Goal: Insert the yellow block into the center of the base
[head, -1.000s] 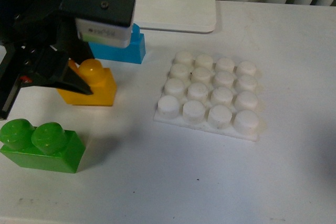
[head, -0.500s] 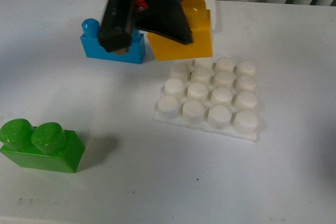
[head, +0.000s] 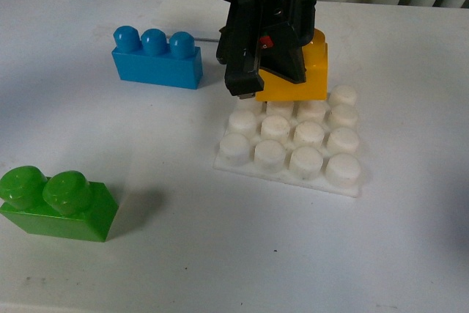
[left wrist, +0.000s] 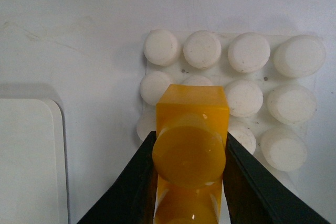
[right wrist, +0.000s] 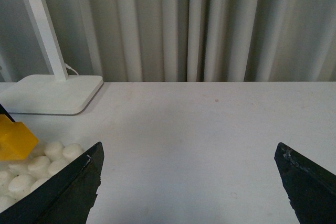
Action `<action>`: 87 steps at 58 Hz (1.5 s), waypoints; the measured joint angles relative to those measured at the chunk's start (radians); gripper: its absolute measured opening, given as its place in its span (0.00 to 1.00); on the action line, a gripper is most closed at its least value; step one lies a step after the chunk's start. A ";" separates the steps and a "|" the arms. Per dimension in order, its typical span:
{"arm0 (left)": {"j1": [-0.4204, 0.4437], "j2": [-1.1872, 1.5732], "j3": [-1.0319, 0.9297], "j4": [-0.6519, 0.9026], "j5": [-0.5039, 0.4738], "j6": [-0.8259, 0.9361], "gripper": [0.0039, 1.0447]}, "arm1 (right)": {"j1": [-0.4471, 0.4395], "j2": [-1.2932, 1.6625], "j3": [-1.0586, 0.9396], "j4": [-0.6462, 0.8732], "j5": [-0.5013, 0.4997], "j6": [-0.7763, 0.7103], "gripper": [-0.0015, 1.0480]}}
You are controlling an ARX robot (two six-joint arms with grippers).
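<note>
My left gripper is shut on the yellow block and holds it over the far rows of the white studded base. In the left wrist view the yellow block sits between my black fingers, above the base, covering studs near its middle. My right gripper is open and empty above bare table; its view shows the block's corner and the base's studs. The right gripper is out of the front view.
A blue three-stud brick lies at the far left. A green two-stud brick lies at the near left. A white lamp foot stands behind the base, before grey curtains.
My left gripper lifted the yellow block from the table at the left and carried it right, over the base's far rows. The blue brick now shows in full.
</note>
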 joint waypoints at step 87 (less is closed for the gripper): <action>-0.032 0.096 0.010 0.058 -0.071 0.004 0.53 | 0.000 0.000 0.000 0.000 0.000 0.000 0.91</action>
